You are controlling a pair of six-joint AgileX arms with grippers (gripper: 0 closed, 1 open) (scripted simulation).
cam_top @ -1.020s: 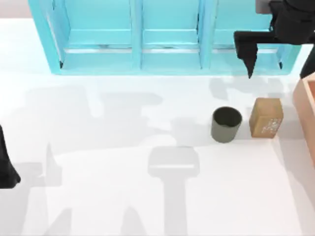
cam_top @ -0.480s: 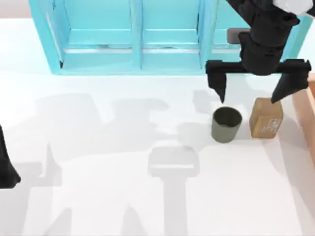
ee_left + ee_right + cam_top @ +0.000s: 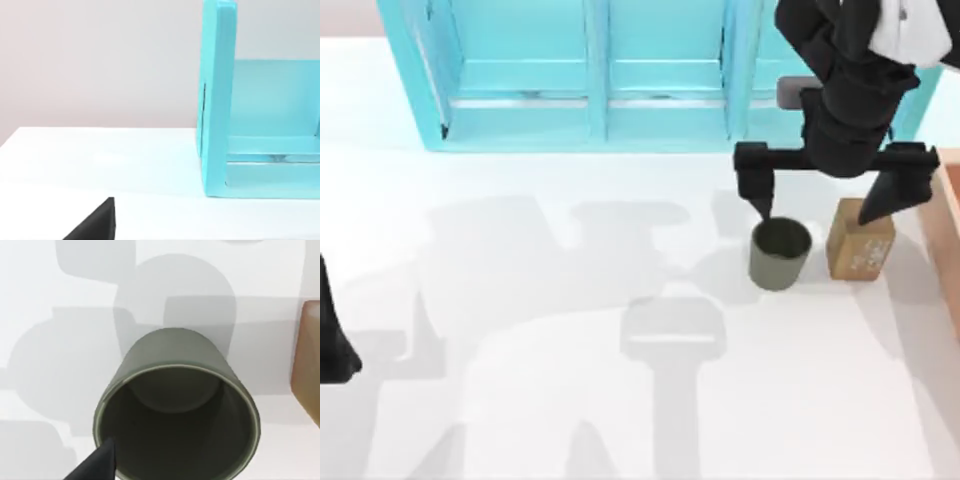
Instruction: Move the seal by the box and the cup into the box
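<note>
The cup (image 3: 780, 254), dark olive-grey and upright, stands right of the table's middle. The tan seal (image 3: 860, 242) sits just to its right, apart from it. The salmon box (image 3: 950, 215) shows as a wall at the right edge. My right gripper (image 3: 822, 200) hangs open above the two, one fingertip (image 3: 757, 192) over the cup's far-left rim and the other over the seal's far corner. The right wrist view looks down into the cup (image 3: 175, 405), with one dark fingertip (image 3: 97, 464) by its rim and the seal (image 3: 307, 360) at the side. My left arm (image 3: 334, 340) is parked at the left edge.
A big turquoise shelf unit (image 3: 620, 80) spans the back of the table, close behind my right arm, and its end panel (image 3: 217, 100) shows in the left wrist view. White tabletop stretches from the cup toward the left and the front.
My right arm has swung in from the back right corner and come down over the cup and seal, fingers spread. Cup, seal and left arm have not moved.
</note>
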